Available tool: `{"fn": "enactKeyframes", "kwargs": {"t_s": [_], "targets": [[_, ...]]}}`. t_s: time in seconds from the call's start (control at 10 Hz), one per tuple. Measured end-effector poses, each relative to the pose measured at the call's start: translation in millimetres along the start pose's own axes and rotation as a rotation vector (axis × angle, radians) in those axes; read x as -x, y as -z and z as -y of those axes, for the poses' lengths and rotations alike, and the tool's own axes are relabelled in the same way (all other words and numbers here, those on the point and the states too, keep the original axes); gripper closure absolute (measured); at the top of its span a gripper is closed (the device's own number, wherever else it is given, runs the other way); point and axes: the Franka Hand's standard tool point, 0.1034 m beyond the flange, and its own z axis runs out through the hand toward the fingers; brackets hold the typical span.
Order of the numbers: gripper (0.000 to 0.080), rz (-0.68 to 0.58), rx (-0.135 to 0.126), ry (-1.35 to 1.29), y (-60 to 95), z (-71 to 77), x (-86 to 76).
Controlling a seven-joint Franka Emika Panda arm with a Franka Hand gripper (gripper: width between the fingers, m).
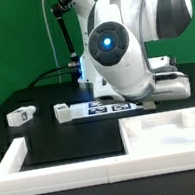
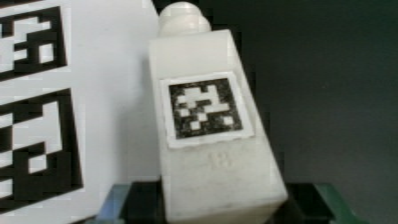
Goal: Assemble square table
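Note:
In the wrist view a short white leg block (image 2: 214,110) with a black-and-white tag on its face lies on the black table beside the marker board (image 2: 111,110). My gripper (image 2: 217,200) is shut on the block's near end, with the dark fingers (image 2: 143,200) pressed against both of its sides. In the exterior view the arm's bulky wrist hides the gripper and this leg. The square tabletop slab (image 1: 161,131) lies at the exterior view's lower right. Two more leg blocks (image 1: 20,115) (image 1: 63,112) lie on the table at the exterior view's left.
The marker board (image 1: 112,108) lies behind the slab, under the arm. A long low white border wall (image 1: 55,164) runs along the front and turns up at the exterior view's left. A green backdrop stands behind the table.

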Motion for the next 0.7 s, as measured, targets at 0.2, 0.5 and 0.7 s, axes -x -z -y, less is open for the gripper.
{"fn": "enactKeyframes", "kwargs": {"t_s": [0.2, 0.5, 0.7], "targets": [[0.0502, -0.032, 0.006, 0.040, 52.3, 3.5, 12.5], [0.0502, -0.114, -0.002, 0.074, 104.0, 4.5, 45.9], [0.0502, -0.194, -0.003, 0.076, 104.4, 6.5, 34.4]]}}
